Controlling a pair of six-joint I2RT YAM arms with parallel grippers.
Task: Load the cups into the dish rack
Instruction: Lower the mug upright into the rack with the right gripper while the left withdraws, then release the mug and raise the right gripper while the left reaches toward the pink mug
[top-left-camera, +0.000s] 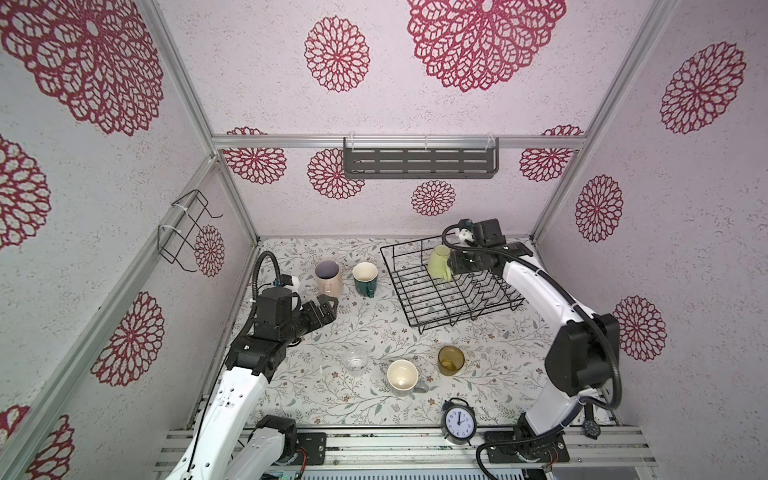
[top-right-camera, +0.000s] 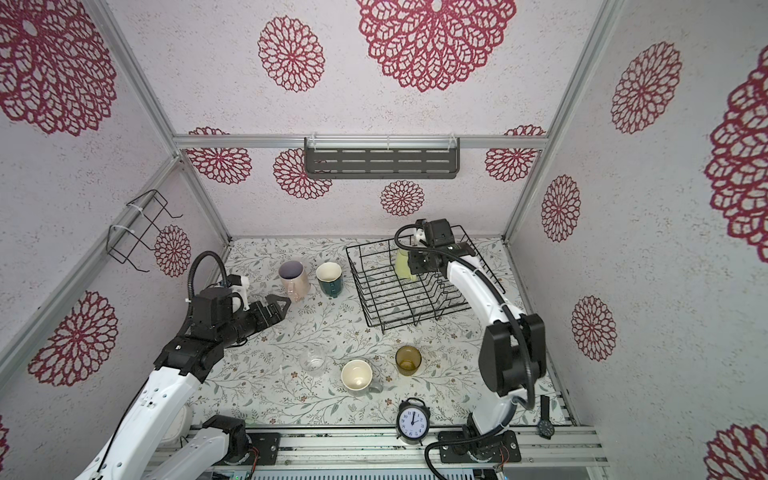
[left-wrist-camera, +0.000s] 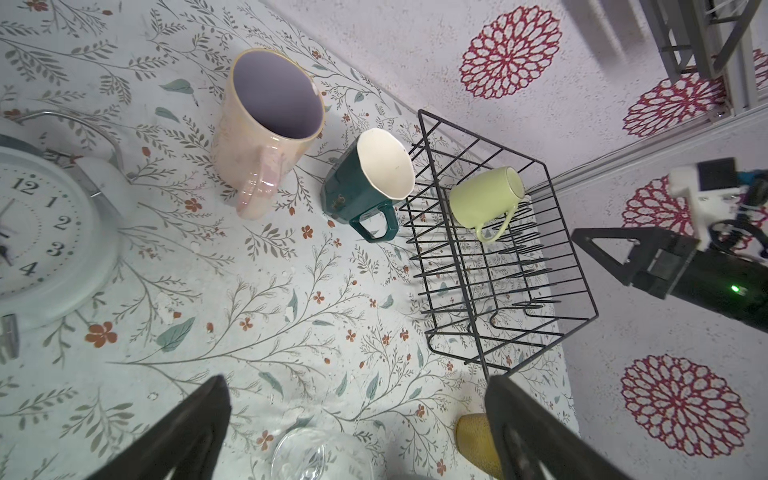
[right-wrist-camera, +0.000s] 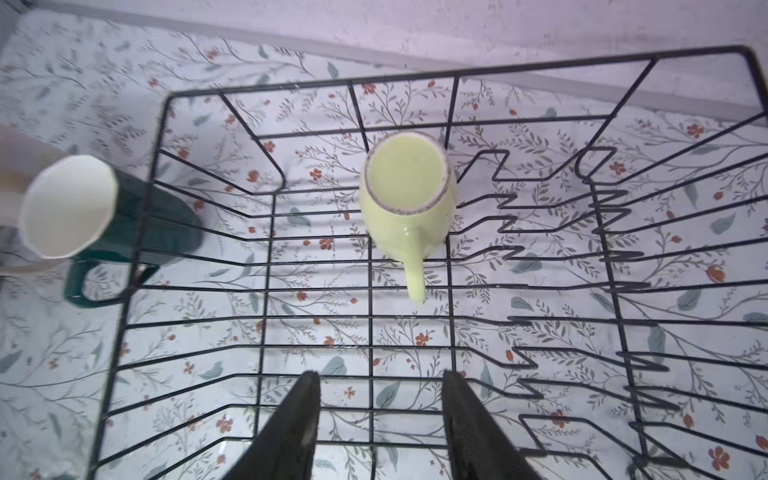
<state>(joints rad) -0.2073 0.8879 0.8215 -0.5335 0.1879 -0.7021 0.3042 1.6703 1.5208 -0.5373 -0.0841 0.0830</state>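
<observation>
Yellow-green mug (right-wrist-camera: 405, 199) first: sitting base-up inside the dish rack (right-wrist-camera: 457, 76), handle pointing at the right claw (right-wrist-camera: 380, 374). Hovering just in front of it, jaws spread, gripping nothing. Probably risking a snag on that handle or the zigzag dividers when backing out, toppling the mug. Holding the left claw (left-wrist-camera: 357, 380) wide apart near the pale pink mug (left-wrist-camera: 266, 124) on the tabletop (left-wrist-camera: 291, 311).

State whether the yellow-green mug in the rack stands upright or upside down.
Upside down: the yellow-green mug shows its ringed base on top, mouth down on the dish rack.
</observation>
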